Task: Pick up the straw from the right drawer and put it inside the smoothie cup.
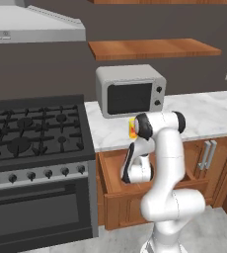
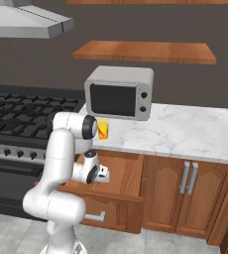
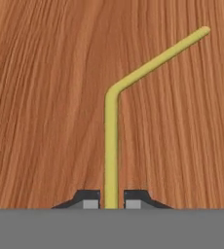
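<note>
In the hand view the straw, a thin olive-yellow bent stick, lies on the wooden floor of the right drawer. It runs up from between my two fingertips, then bends toward the upper right. My gripper is open around the straw's lower end. The drawer stands pulled open under the marble counter, with my hand down inside it. The smoothie cup, yellow with an orange-red mark, stands on the counter in front of the microwave; my arm partly hides the cup in the left base view.
A grey microwave sits on the marble counter. A black gas stove stands to the left of the drawer. Cabinet doors with silver handles are to the right. Wooden shelves hang above.
</note>
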You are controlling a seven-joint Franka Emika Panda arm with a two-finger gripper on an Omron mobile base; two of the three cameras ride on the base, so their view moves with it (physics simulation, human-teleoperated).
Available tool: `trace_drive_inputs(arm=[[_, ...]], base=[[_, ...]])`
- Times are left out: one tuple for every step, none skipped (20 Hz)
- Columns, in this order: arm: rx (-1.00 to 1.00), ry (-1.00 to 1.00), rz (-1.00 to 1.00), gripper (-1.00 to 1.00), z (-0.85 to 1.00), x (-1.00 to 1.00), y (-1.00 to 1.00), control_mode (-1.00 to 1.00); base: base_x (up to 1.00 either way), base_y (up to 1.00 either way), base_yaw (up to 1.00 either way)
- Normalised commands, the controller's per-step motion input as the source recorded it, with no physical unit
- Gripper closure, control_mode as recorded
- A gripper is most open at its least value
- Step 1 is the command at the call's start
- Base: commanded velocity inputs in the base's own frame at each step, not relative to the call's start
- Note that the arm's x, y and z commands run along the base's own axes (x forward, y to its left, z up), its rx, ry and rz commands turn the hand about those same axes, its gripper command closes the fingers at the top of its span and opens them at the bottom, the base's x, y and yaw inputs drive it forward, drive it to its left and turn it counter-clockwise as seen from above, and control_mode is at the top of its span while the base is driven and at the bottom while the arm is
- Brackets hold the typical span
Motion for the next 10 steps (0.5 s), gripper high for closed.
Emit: trace_drive_inputs(arm=[[0.02, -0.27, 0.0, 1.0, 0.19, -0.38, -0.06, -1.0], [0.03, -0.28, 0.0, 1.0, 0.27, -0.39, -0.06, -1.0], [0.04, -0.27, 0.0, 1.0, 0.39, -0.39, -0.06, -1.0], [0.05, -0.26, 0.0, 1.0, 0.48, -0.36, -0.06, -1.0], [0.06, -0.26, 0.0, 1.0, 0.62, -0.34, -0.05, -1.0], [0.06, -0.26, 0.0, 1.0, 0.67, -0.32, -0.05, -1.0], [0.07, -0.24, 0.0, 1.0, 0.79, -0.28, -0.06, -1.0], [0.07, -0.24, 0.0, 1.0, 0.82, -0.24, -0.06, -1.0], [0.09, -0.22, 0.0, 1.0, 0.9, -0.15, -0.14, -1.0], [0.08, -0.2, 0.0, 1.0, 0.92, -0.1, -0.14, -1.0]], base=[[0.0, 0.0, 0.0], [0.0, 0.0, 0.0], [0.0, 0.0, 0.0], [0.0, 0.0, 0.0], [0.0, 0.0, 0.0], [0.0, 0.0, 0.0], [0.0, 0.0, 0.0], [0.0, 0.0, 0.0], [0.0, 0.0, 0.0], [0.0, 0.0, 0.0]])
